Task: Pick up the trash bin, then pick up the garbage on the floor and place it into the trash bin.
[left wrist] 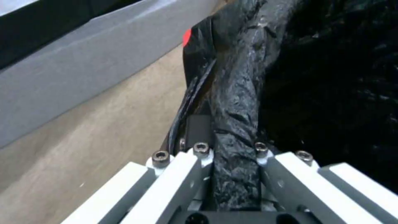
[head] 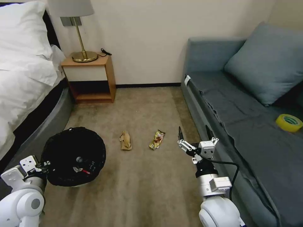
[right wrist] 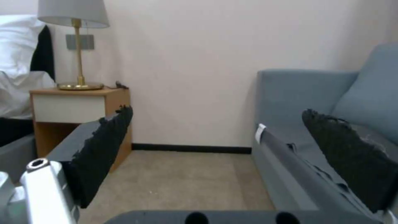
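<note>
1. While my left gripper is clamped on the rim of the trash bin, fingers closed tight with crinkly black liner bunched between them, the bin sits low by the bed, at the left edge of the carpet. I can't tell whether it's lifted or resting on the floor.

2. My right gripper hangs over the carpet's right edge, just beside the sofa. Its fingers are spread wide with nothing between them, and it's pointing forward at the far wall instead of down.

3. Two bits of garbage are already inside the bin: I can make out a red-white wrapper and something small and pale beside it, probably a bottle cap, but it's too dark in there to be sure.

4. Two pieces are left on the carpet, out in the middle between bin and sofa: crumpled brown paper and a brown-gold snack wrapper. They lie near each other but apart.

5. So I'd say we're about halfway through the collecting step. The snack wrapper is closer to my right gripper, so that looks like the sensible next grab.

6. Next move, I reckon: tilt the right gripper downward, get it over the wrapper and pinch low, since it lies flat. The left keeps the bin steady.
</note>
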